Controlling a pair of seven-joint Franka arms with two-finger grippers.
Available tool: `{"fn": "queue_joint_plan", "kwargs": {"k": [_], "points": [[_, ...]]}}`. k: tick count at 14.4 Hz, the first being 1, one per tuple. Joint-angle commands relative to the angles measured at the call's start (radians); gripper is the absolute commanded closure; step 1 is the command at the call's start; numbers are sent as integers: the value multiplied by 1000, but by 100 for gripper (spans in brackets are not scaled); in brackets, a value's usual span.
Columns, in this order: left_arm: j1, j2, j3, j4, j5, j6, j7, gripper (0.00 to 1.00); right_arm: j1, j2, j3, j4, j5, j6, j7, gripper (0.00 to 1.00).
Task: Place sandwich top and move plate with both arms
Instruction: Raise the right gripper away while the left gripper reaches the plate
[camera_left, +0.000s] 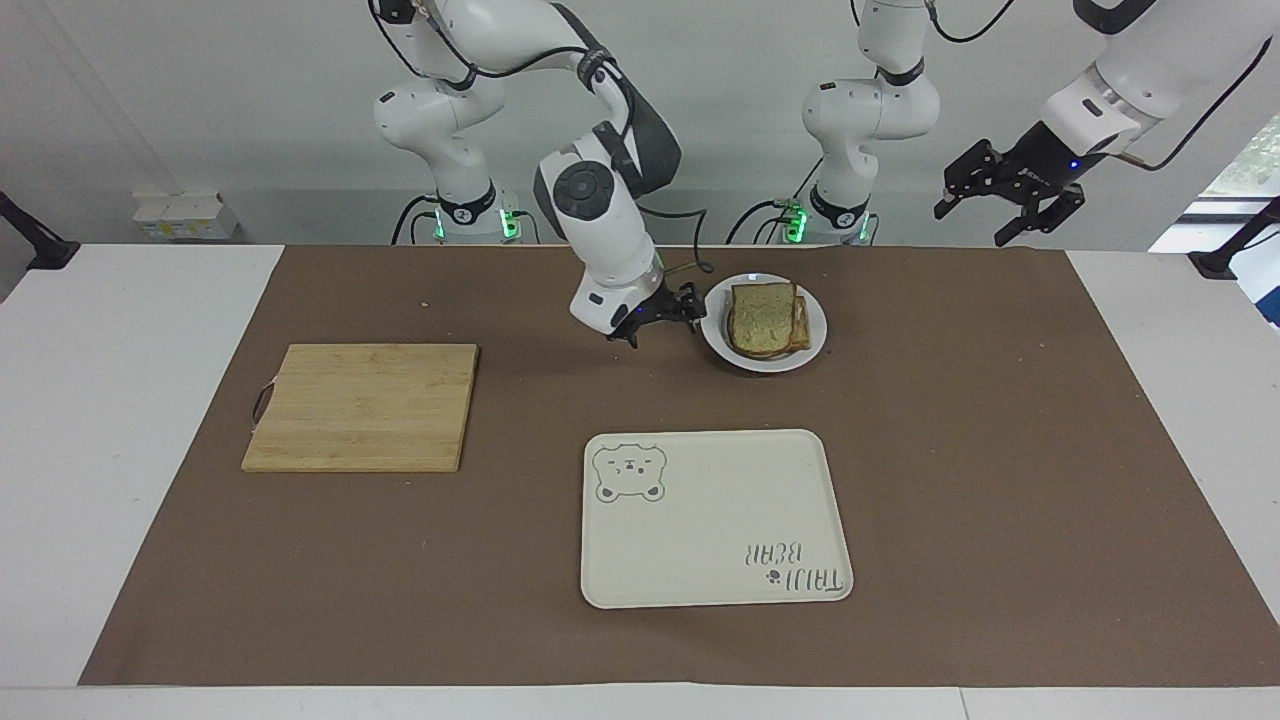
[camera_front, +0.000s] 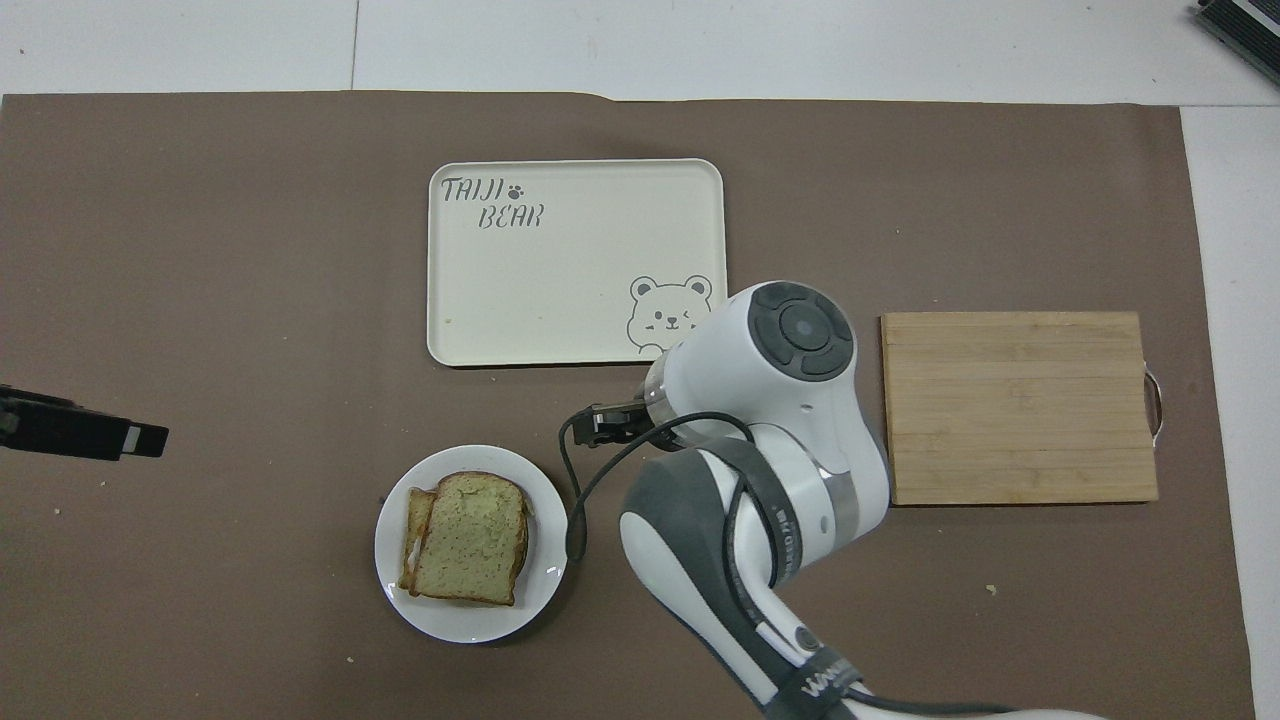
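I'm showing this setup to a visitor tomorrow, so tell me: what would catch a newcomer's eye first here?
Probably the sandwich top lying on a stacked sandwich on the plate, close to the robots. Next, the right gripper, open and empty, hangs low over the brown mat beside the plate, while the left gripper is open and raised high over the left arm's end of the table. The bear tray lies bare, farther from the robots than the plate.

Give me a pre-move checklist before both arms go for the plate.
1. Sandwich top lies on the stack on the plate: ok.
2. Right gripper open, empty, beside the plate: ok.
3. Left gripper open, raised over the left arm's end of the table: ok.
4. Either gripper at the plate rim: not ok.
5. Tray holds nothing: ok.
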Motion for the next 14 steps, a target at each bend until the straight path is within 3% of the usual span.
{"fn": "queue_joint_plan", "kwargs": {"k": [1, 3, 8, 11, 14], "points": [[29, -63, -5, -217, -80, 119, 102, 0, -64, -56, 11, -17, -52, -115, -12, 0], [35, -61, -5, -306, -122, 177, 146, 0, -114, -71, 11, -15, -54, -191, -11, 0], [72, -17, -2, -601, -405, 385, 470, 0, -213, -82, 12, -17, -54, -368, -11, 0], [104, 34, -2, -659, -485, 395, 599, 0, -288, -82, 11, -17, -54, -446, -9, 0], [112, 75, -2, -690, -548, 412, 667, 7, -375, -82, 11, -17, -58, -491, -9, 0]]}}
